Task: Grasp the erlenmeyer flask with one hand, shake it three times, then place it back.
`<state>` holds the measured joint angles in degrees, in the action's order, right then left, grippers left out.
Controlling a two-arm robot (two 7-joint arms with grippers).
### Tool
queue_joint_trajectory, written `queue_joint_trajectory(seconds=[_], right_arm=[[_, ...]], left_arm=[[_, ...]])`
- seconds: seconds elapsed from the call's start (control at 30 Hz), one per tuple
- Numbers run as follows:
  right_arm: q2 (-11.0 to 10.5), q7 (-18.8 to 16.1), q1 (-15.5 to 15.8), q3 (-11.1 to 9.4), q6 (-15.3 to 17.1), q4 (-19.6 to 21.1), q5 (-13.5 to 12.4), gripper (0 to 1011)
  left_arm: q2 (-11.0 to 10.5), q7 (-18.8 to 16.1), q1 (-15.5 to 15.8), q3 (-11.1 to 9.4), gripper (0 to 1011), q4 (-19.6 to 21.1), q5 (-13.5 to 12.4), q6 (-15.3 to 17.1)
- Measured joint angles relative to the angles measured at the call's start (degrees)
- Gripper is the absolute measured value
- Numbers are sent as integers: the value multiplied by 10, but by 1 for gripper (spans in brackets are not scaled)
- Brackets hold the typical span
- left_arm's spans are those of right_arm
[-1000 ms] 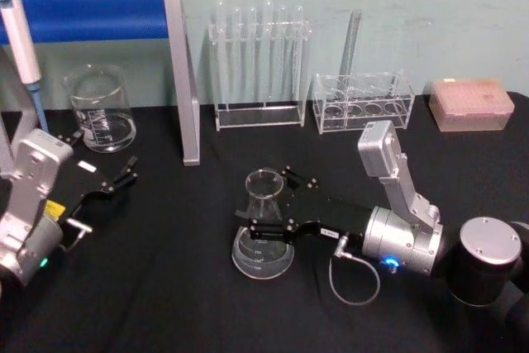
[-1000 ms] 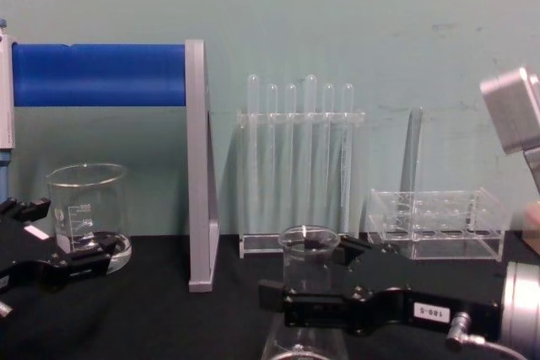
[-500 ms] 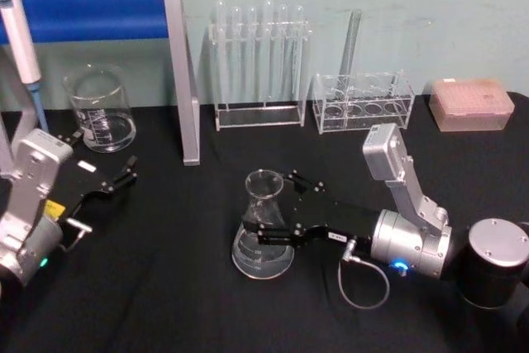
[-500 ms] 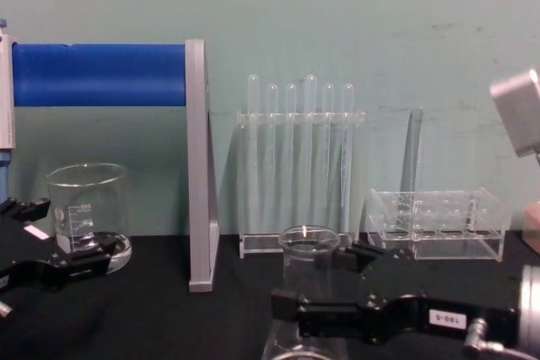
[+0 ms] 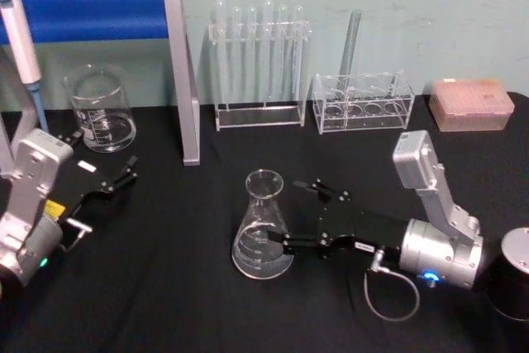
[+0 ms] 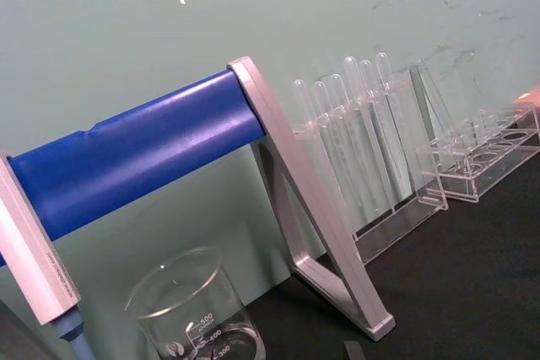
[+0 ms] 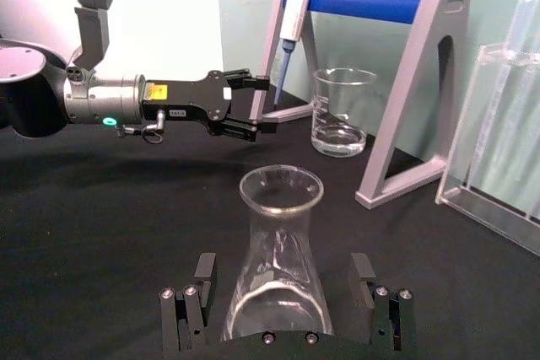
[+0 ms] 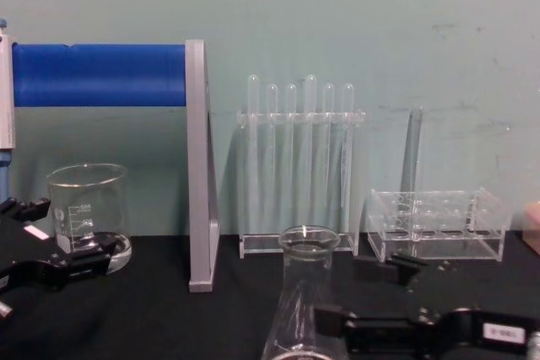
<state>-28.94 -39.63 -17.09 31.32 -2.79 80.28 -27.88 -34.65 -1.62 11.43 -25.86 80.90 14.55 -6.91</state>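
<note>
The erlenmeyer flask (image 5: 263,225), clear glass with a wide base and narrow neck, stands upright on the black table, a little left of centre. It shows large in the right wrist view (image 7: 280,242) and low in the chest view (image 8: 305,292). My right gripper (image 5: 288,212) lies low on the flask's right side, open. In the right wrist view its fingers (image 7: 202,276) flank the flask's lower body with a gap on each side. My left gripper (image 5: 103,156) rests open at the table's left, near the beaker.
A glass beaker (image 5: 101,113) stands back left under the blue pipette stand (image 5: 99,10). A test tube rack (image 5: 260,55) and a second clear rack (image 5: 364,101) line the back wall. A pink tip box (image 5: 471,105) sits back right.
My right gripper has drawn back to the right, off the flask's neck. The flask stays standing in the same spot. The left arm has not moved.
</note>
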Motion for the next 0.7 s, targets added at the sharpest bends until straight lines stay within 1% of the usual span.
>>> queue_joint_trajectory(seconds=[0.13, 0.27, 0.4, 0.47, 0.5, 0.53, 0.6, 0.67, 0.7], right_arm=[[-16, 7, 15, -9, 3, 15, -6, 1000], [-24, 18, 26, -19, 4, 24, -10, 1000], [-27, 44, 43, -38, 3, 37, -15, 1000], [-26, 54, 47, -45, 0, 39, -15, 1000], [-24, 67, 52, -51, -6, 43, -14, 1000], [-24, 67, 52, -51, -6, 43, -14, 1000], [-12, 103, 62, -65, -17, 50, -1, 1000], [-6, 121, 65, -70, -21, 52, 7, 1000], [3, 141, 68, -74, -26, 54, 18, 1000]], left_arm=[[0, 0, 0, 0, 1001, 0, 0, 0], [0, 0, 0, 0, 1001, 0, 0, 0], [0, 0, 0, 0, 1001, 0, 0, 0], [0, 0, 0, 0, 1001, 0, 0, 0], [0, 0, 0, 0, 1001, 0, 0, 0], [0, 0, 0, 0, 1001, 0, 0, 0], [0, 0, 0, 0, 1001, 0, 0, 0], [0, 0, 0, 0, 1001, 0, 0, 0], [0, 0, 0, 0, 1001, 0, 0, 0]])
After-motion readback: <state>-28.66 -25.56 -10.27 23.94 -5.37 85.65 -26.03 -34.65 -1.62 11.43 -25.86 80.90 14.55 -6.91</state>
